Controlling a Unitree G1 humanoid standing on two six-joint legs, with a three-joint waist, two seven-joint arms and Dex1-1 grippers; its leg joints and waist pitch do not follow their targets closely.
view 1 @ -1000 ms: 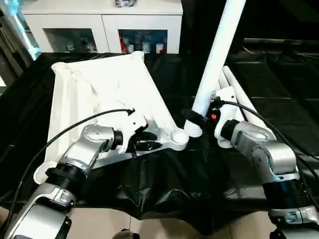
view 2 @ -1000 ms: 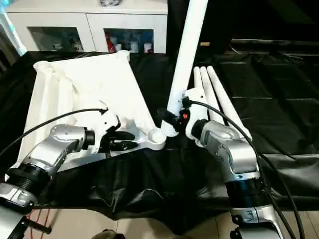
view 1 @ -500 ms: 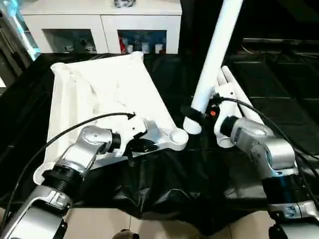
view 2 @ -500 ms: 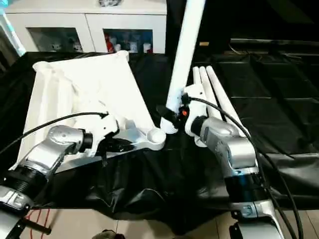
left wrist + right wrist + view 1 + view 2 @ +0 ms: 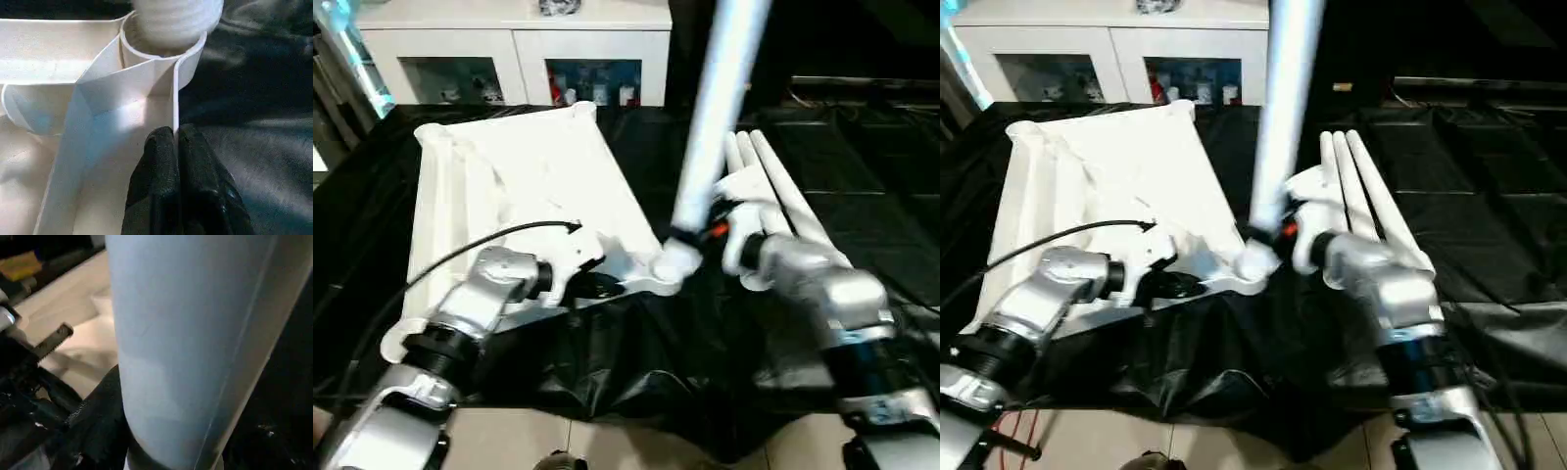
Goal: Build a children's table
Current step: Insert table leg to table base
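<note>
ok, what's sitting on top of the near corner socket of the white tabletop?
The threaded end of the long white round leg sits at the round corner socket of the white plastic tabletop. The socket's inside is covered, so seating depth can't be judged.

The tabletop [image 5: 519, 196] is lying underside up on the left of the cloth-covered table [image 5: 862, 166], with the cabinet [image 5: 514, 49] standing behind it. At its near right corner socket [image 5: 161, 49] a leg [image 5: 720, 108] is standing almost upright, its lower end sitting at the socket's mouth. Three more legs [image 5: 769, 181] are lying side by side to the right.
</note>
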